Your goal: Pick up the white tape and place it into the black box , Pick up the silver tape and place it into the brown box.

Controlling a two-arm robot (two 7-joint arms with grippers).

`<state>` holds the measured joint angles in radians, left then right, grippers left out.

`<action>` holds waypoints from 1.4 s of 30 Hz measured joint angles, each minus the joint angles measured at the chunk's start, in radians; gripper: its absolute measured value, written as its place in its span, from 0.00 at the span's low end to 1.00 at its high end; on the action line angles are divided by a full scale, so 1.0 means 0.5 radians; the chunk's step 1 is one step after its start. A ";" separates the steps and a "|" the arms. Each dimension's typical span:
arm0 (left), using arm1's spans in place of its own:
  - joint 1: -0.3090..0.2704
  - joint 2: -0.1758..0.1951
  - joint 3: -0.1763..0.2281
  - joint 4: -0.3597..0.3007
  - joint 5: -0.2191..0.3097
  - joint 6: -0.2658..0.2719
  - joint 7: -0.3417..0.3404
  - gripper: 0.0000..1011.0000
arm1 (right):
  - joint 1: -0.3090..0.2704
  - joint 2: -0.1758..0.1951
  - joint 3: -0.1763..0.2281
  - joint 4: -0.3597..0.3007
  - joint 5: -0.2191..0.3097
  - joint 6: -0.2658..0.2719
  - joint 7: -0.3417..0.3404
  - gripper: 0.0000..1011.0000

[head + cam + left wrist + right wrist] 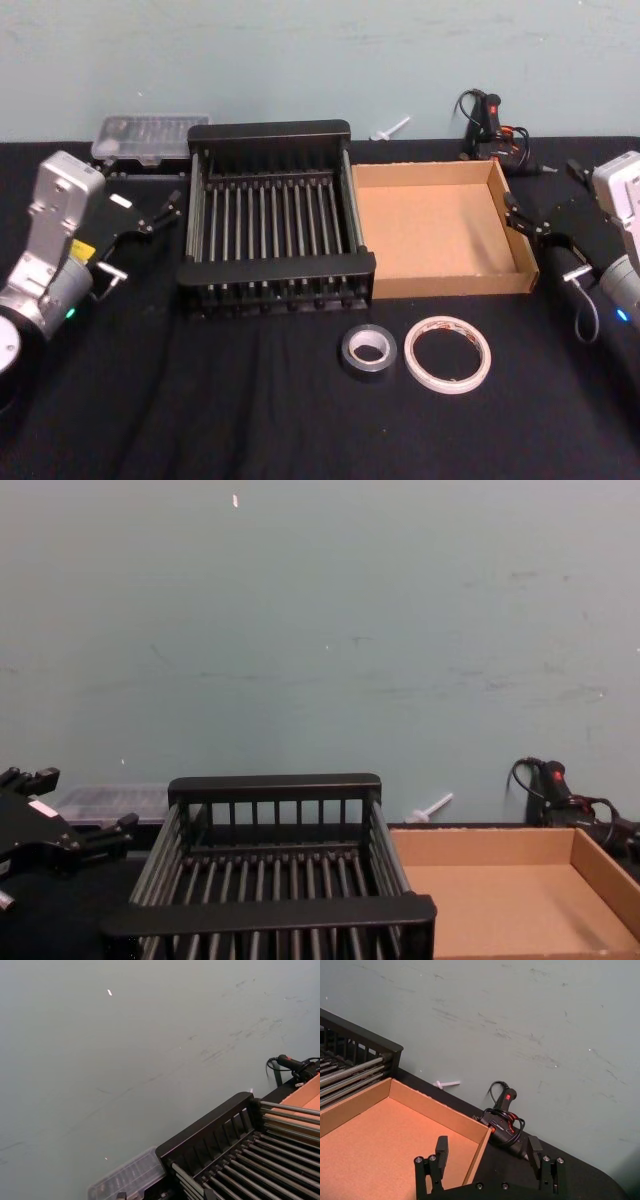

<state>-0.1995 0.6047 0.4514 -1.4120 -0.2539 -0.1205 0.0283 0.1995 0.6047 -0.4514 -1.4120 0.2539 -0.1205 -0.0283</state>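
The white tape (447, 353) lies flat on the black table near the front, right of centre. Just left of it sits the smaller silver tape (367, 349). Behind them the black box (270, 132) stands empty, and the brown box (435, 225) sits against its right side, also empty. My left gripper (165, 212) hovers open to the left of the black box (275, 788). My right gripper (522, 215) hovers open at the right wall of the brown box (380, 1145), its fingers (441, 1149) spread wide. Neither gripper holds anything.
A clear plastic case (150, 135) lies behind the black box at the back left. A black glue gun (490, 120) with its cord and a small white part (392, 127) lie behind the brown box. A pale wall closes the back.
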 joint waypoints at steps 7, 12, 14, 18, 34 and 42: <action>0.000 0.000 0.000 0.000 0.000 0.000 0.000 0.99 | 0.000 0.000 0.000 0.000 0.000 0.000 0.000 0.99; 0.000 0.000 0.000 0.000 0.000 0.000 0.000 0.99 | 0.000 0.000 0.000 0.000 0.000 0.000 0.000 0.99; 0.000 0.000 0.000 0.000 0.000 0.000 0.000 0.99 | 0.000 0.000 0.000 0.000 0.000 0.000 0.000 0.99; 0.000 0.000 0.000 0.000 0.000 0.000 0.000 0.99 | -0.004 -0.003 0.008 -0.002 0.000 0.000 0.008 0.99; 0.000 0.000 0.000 0.000 0.000 0.000 0.000 0.99 | -0.085 -0.024 0.096 -0.091 0.002 0.000 0.091 0.99; 0.000 0.000 0.000 0.000 0.000 0.000 0.000 0.99 | -0.192 -0.025 0.154 -0.218 0.040 0.036 0.119 0.99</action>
<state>-0.1995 0.6047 0.4514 -1.4120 -0.2539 -0.1205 0.0283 0.1036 0.5922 -0.3742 -1.5207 0.2741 -0.1025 0.0314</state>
